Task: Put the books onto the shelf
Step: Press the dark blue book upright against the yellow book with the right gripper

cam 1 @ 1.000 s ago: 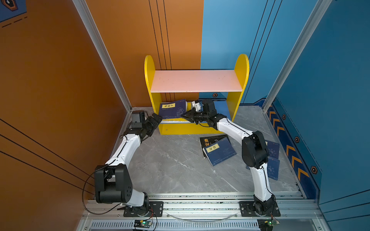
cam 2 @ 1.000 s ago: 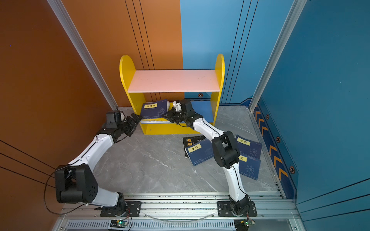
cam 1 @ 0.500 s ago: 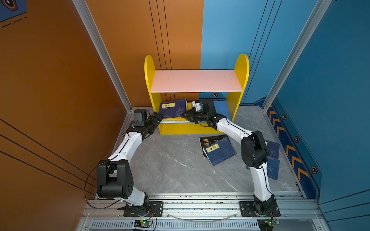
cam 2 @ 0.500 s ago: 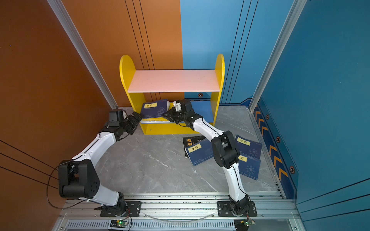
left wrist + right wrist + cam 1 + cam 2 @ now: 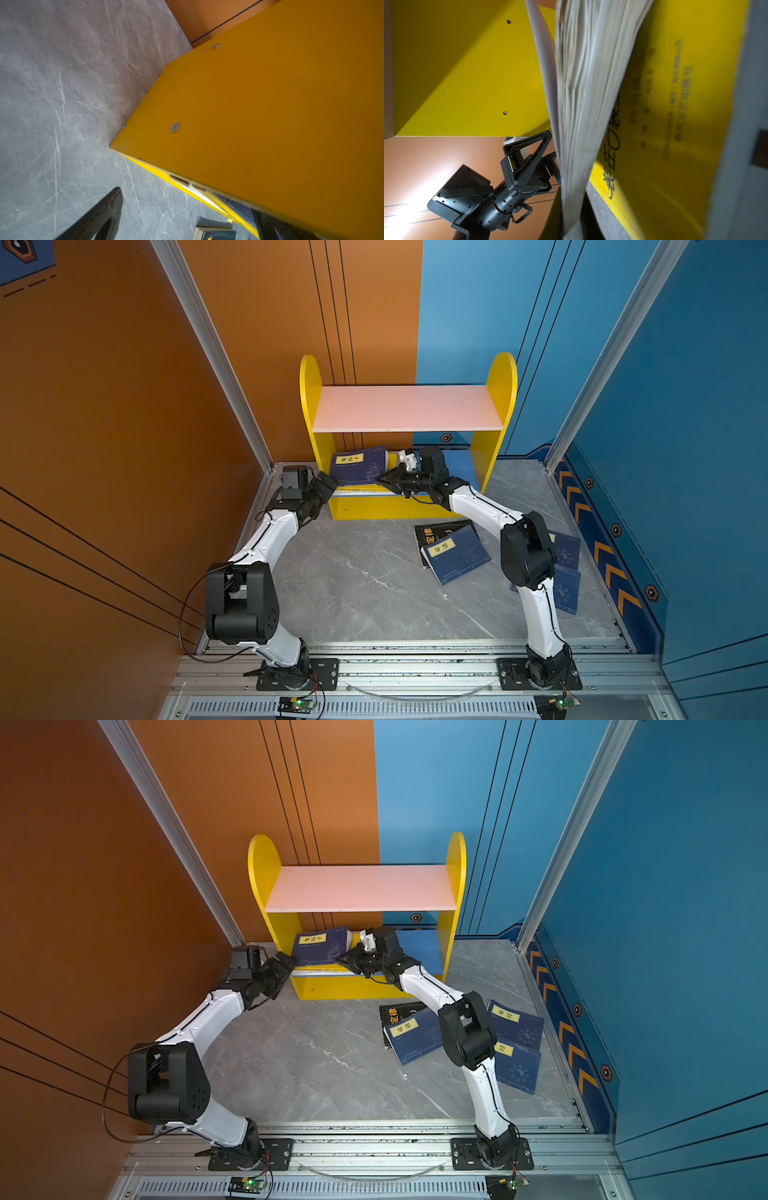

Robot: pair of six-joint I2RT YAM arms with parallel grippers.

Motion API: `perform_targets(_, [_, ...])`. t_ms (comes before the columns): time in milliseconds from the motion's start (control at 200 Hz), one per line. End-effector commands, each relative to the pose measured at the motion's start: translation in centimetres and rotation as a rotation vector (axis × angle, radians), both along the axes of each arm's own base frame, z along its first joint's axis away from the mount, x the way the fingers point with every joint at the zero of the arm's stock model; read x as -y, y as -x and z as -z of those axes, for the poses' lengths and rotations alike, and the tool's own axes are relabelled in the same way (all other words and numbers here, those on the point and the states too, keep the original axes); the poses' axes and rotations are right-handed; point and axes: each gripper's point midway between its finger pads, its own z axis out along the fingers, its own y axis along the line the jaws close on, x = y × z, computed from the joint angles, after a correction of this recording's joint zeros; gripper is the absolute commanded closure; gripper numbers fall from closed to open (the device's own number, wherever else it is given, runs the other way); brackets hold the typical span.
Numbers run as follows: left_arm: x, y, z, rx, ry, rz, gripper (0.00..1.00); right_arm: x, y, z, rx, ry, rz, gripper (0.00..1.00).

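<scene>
Pinching the navy book [image 5: 359, 466] by loose pages, right gripper [image 5: 383, 484] could let it flop off the shelf [image 5: 407, 408]; left gripper [image 5: 329, 484], spread, hovers at the shelf's nine o'clock.

White arm links [image 5: 271, 532], black joint housings [image 5: 527, 556], thin black cables [image 5: 180, 624], black base plates [image 5: 328, 672]; left claw [image 5: 327, 494] fingers [image 5: 529, 158] black, open-frame triangular.
</scene>
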Motion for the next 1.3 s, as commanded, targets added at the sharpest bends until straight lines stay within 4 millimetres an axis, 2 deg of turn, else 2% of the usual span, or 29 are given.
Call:
perform_targets(0, [-0.4, -0.4, 0.2, -0.018, -0.025, -0.035, 0.04, 0.1, -0.1, 1.7, -0.009, 0.058, 0.023, 0.97])
perform_targets(25, [-0.5, -0.4, 0.3, -0.020, -0.030, -0.040, 0.04, 0.1, -0.1, 1.7, -0.009, 0.059, 0.023, 0.97])
perform_targets(45, [-0.6, 0.1, 1.1, -0.058, -0.036, -0.043, 0.04, 0.1, -0.1, 1.7, -0.009, 0.060, 0.025, 0.97])
perform_targets(235, [-1.4, 0.7, 2.2, -0.105, -0.069, -0.070, 0.04, 0.4, -0.4, 2.0, -0.012, 0.075, 0.027, 0.94])
perform_targets(386, [-1.6, 0.9, 2.9, -0.130, -0.079, -0.075, 0.03, 1.4, -0.9, 2.0, -0.004, 0.149, 0.040, 0.78])
perform_targets(531, [-1.4, 0.9, 3.2, -0.138, -0.070, -0.069, 0.04, 2.7, -1.7, 1.8, 0.001, 0.207, 0.067, 0.68])
perform_targets(791, [-1.4, 1.1, 3.0, -0.136, -0.069, -0.069, 0.04, 4.6, -1.9, 1.9, 0.022, 0.303, 0.108, 0.69])
perform_targets(1021, [-0.9, 0.9, 2.6, -0.125, -0.048, -0.053, 0.04, 4.1, -2.0, 1.9, 0.040, 0.332, 0.104, 0.70])
perform_targets(1297, [-0.6, 1.2, 1.2, -0.085, -0.044, -0.040, 0.03, 3.3, -2.3, 1.5, 0.064, 0.330, 0.100, 0.71])
